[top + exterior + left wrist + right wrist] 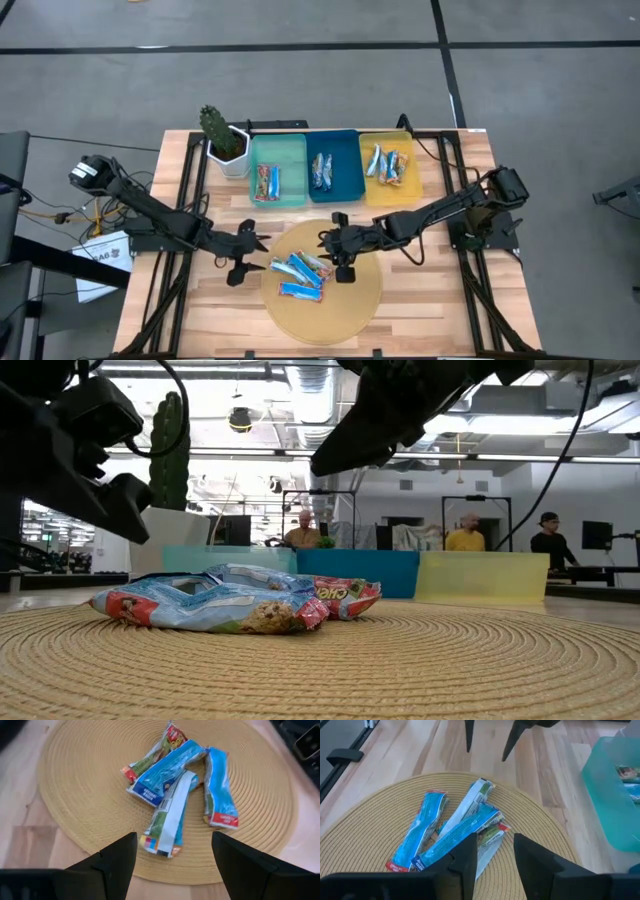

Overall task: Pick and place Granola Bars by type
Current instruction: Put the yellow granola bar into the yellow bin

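Several granola bars point(300, 272) lie in a loose heap on a round woven mat point(345, 305). In the left wrist view they are blue-white ones point(165, 775) and a red-green one point(150, 755). My left gripper point(245, 262) stands open at the mat's left edge, pointing at the heap point(170, 815) and not touching it. My right gripper point(340, 258) hovers mostly closed over the heap's right side; its fingers point(470, 857) stand apart above the bars point(460, 832). In the low view it hangs clear above them point(240, 605).
Three trays stand in a row behind the mat: teal point(290, 150), blue point(345, 185) and yellow point(385, 140), each with a few bars in it. A cactus in a white pot point(225, 140) stands left of the teal tray. Bare wood lies on both sides of the mat.
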Robot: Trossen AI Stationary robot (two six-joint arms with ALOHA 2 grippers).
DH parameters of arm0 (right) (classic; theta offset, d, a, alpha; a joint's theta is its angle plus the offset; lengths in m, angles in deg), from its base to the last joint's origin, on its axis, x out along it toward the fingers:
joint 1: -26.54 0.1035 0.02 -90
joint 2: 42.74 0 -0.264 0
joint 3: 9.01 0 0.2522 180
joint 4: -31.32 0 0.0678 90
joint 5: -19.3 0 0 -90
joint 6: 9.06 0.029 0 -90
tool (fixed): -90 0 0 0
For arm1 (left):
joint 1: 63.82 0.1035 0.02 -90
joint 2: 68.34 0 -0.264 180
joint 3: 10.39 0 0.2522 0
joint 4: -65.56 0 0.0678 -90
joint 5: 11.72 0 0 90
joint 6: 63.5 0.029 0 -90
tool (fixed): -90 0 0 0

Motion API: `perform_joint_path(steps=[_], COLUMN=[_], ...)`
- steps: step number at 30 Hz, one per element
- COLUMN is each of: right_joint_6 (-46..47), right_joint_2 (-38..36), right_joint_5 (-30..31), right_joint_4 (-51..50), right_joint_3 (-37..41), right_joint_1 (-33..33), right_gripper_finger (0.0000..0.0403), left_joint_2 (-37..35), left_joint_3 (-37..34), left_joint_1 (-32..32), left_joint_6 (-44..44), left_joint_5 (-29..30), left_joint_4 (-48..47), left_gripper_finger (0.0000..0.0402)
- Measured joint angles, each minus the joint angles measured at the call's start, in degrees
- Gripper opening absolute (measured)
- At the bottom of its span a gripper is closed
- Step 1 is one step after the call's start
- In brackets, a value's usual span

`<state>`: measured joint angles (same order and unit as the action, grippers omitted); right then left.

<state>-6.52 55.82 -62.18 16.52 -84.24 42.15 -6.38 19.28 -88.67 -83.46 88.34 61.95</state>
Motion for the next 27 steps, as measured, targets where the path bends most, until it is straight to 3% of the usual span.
perform_joint_path(steps=[7,19,27], right_joint_6=[0.02,0.87,0.90], right_joint_2=[0.00,0.00,0.02], right_joint_5=[0.66,0.63,0.57], right_joint_4=[-0.02,0.04,-0.02], right_joint_3=[0.00,0.00,0.00], right_joint_1=[0.00,-0.79,-0.74], right_gripper_finger=[0.0118,0.0118,0.0118], left_joint_2=[2.12,22.08,24.50], left_joint_3=[1.08,12.72,14.23], left_joint_1=[-0.87,-1.48,-1.43], left_joint_6=[3.56,7.14,7.15], left_joint_5=[1.53,2.68,4.85], left_joint_4=[-0.59,-5.33,-5.56], left_gripper_finger=[0.0249,0.0249,0.0249])
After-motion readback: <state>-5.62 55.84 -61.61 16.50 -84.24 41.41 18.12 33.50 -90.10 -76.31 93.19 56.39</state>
